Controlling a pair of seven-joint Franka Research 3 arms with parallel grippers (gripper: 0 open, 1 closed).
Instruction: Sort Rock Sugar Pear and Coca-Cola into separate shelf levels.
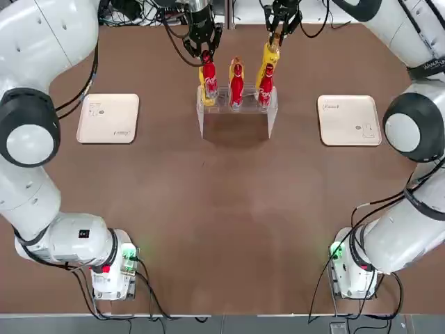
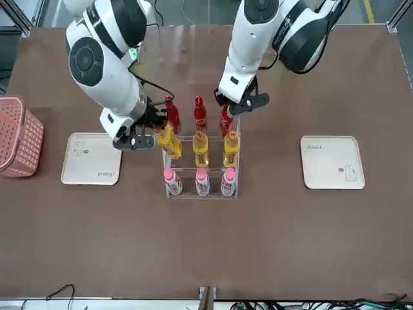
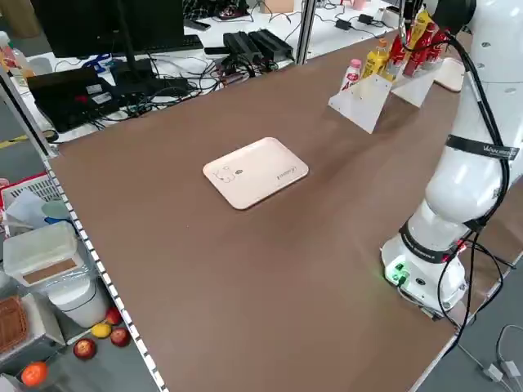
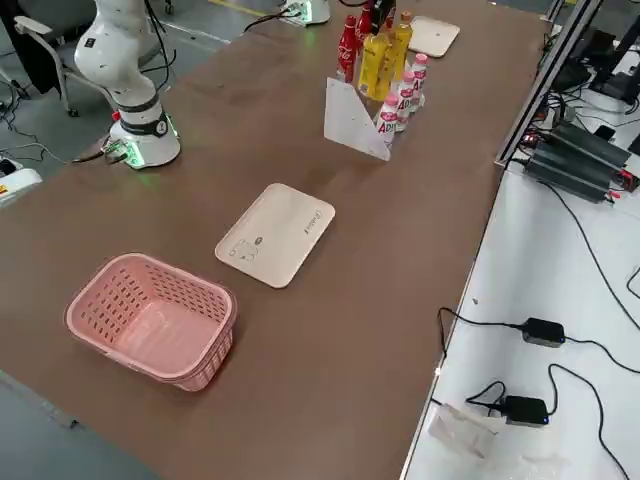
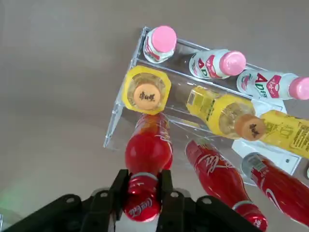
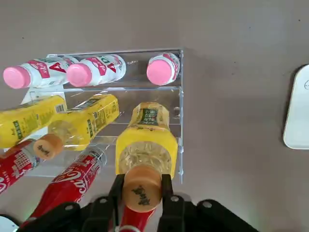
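On the clear stand (image 1: pixel 201 124), the red bottles (image 2: pixel 201 115) make the row nearest the robot, the yellow bottles (image 2: pixel 201 152) the middle row, and pink-capped bottles (image 2: pixel 202 186) the farthest row. The left gripper (image 5: pixel 144 181) is clenched around the red bottle at the stand's left end; the right gripper (image 6: pixel 141 181) grasps the yellow one at its right end.

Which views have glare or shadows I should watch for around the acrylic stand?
Top view: faint shadow below the stand, a soft sheen on the brown table; left wrist view: small highlights on the red bottle and stand edges; right wrist view: dim shading right of the stand.
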